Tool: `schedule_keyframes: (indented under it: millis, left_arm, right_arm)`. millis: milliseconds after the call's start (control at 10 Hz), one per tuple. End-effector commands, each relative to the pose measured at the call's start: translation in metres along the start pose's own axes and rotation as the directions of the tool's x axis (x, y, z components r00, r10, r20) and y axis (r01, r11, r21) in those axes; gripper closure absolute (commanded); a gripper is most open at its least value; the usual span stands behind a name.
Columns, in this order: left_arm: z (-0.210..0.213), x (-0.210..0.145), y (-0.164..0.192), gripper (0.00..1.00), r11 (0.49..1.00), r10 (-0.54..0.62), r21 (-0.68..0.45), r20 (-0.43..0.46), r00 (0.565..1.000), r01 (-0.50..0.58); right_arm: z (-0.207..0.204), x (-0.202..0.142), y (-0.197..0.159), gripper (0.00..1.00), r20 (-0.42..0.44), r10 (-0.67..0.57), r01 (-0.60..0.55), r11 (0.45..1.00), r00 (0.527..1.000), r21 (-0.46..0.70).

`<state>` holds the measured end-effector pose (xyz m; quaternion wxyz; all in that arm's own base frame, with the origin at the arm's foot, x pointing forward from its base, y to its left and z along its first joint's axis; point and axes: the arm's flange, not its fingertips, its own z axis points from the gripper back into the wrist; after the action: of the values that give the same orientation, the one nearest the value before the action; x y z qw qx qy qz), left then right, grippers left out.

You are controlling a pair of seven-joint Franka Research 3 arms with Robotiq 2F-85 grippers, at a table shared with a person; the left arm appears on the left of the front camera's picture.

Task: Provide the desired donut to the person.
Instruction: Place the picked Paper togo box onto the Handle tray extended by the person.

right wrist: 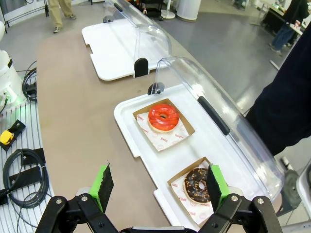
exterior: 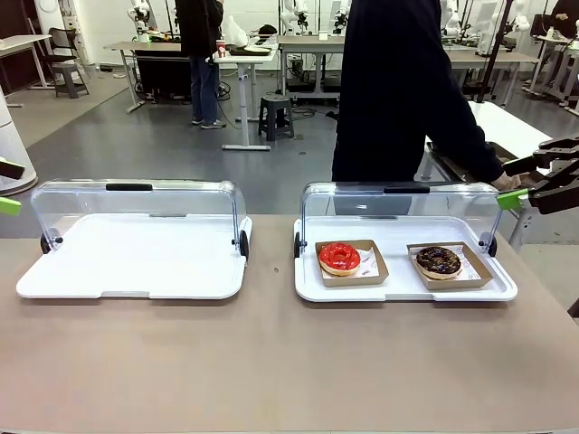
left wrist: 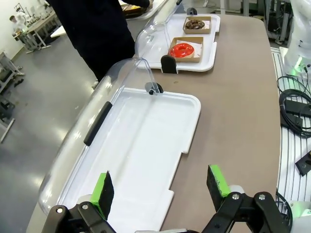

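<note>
Two donuts lie in open cardboard trays on the right white tray (exterior: pixel 312 287): a red-glazed donut (exterior: pixel 339 258) (right wrist: pixel 163 117) (left wrist: pixel 181 49) and a chocolate donut with sprinkles (exterior: pixel 439 261) (right wrist: pixel 196 185) (left wrist: pixel 195 23). The tray's clear lid (exterior: pixel 398 208) is swung open. The person (exterior: pixel 398 90) in a dark sweatshirt stands just behind this tray, one arm reaching down to the right. My right gripper (exterior: pixel 508 183) (right wrist: pixel 159 186) hangs open at the tray's right end, high up and to the right of the chocolate donut. My left gripper (exterior: pixel 7 187) (left wrist: pixel 160 187) stands open at the far left, holding nothing.
An empty white tray (exterior: pixel 136 271) (left wrist: pixel 146 145) with its clear lid (exterior: pixel 136 203) swung open sits on the left half of the brown table (exterior: pixel 271 362). Cables (left wrist: pixel 294 109) lie off the table's edge. Another person and other tables stand far behind.
</note>
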<state>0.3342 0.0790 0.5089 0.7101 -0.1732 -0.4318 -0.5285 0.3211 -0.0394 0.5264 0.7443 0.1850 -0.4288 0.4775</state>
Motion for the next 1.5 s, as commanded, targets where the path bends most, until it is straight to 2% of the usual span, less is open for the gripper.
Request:
schedule_keyframes:
  millis: [0, 1400]
  left_arm:
    - [0.0019, -0.0021, 0.0014, 0.0, 1.0, 0.004, 0.01, 0.001, 1.0, -0.004]
    - [0.0019, -0.0021, 0.0014, 0.0, 1.0, 0.004, 0.01, 0.001, 1.0, -0.004]
  right_arm:
    - [-0.0028, -0.0001, -0.0012, 0.0, 0.028, -0.003, 0.003, 1.0, 1.0, 0.012]
    - [-0.0028, -0.0001, -0.0012, 0.0, 0.028, -0.003, 0.003, 1.0, 1.0, 0.012]
